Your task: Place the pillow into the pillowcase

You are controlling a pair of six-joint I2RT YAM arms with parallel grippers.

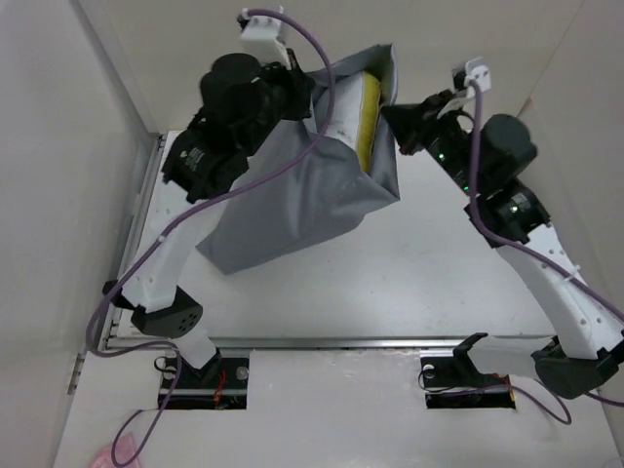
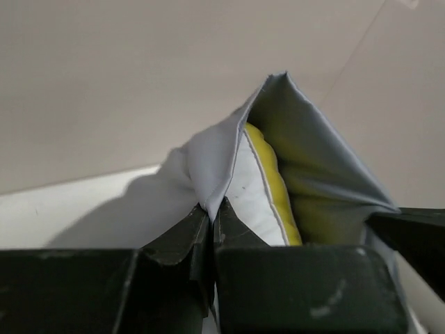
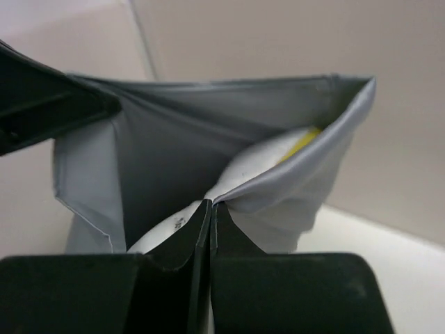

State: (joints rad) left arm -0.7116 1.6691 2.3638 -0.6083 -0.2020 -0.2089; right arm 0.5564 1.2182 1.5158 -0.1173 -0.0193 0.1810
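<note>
Hanging mouth-up, the pillowcase (image 1: 283,205) runs its long axis down toward the tabletop (image 1: 390,283), the pillow (image 1: 351,107) inside with its yellow edge at the mouth. Your left fingers (image 2: 181,240) and right fingers (image 3: 229,236) pinch opposite rim sides, equally near.

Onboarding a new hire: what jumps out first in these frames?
The floppy grey fabric pillowcase is held up by its mouth over the far part of the white table, opposite edges pinched by the left gripper and right gripper. Inside the open mouth sits the white pillow with yellow piping.
</note>
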